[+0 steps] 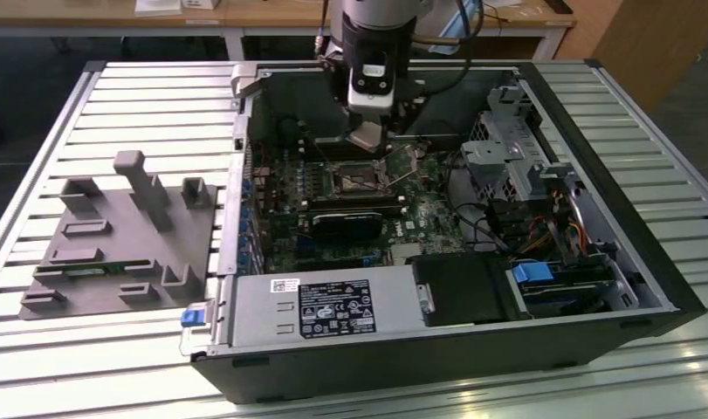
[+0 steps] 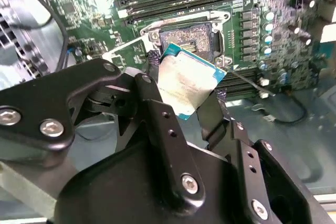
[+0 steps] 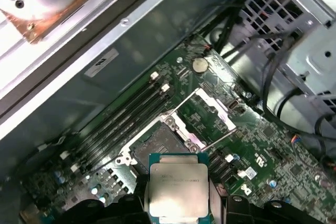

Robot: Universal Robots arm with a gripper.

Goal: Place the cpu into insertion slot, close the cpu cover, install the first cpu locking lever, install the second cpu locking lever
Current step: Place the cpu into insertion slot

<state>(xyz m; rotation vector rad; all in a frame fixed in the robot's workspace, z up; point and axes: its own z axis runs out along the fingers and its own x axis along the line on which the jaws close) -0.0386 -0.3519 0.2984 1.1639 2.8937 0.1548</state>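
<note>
The cpu (image 2: 185, 83) is gripped at two opposite edges by the tool (image 2: 187, 84), whose black fingers (image 2: 156, 100) are spread wide across it. The chip is held tilted, its silvery-tan top turned toward the camera in the second wrist view. It is held just above the insertion slot (image 2: 189, 36) and apart from it, so the dark socket is left bare inside its silver rim.

In the first wrist view the cpu (image 3: 176, 187) is seen near the insertion slot (image 3: 157, 142), and the cpu cover (image 3: 216, 108) is swung open beside the socket. The long black memory slots (image 3: 126, 114) are set alongside.

In the exterior view the tool (image 1: 366, 135) is lowered into the open computer case (image 1: 633, 262), over the insertion slot (image 1: 360, 179). The case is laid on the slatted bench (image 1: 155, 96), with a grey fixture (image 1: 120, 236) to the exterior view's left.
</note>
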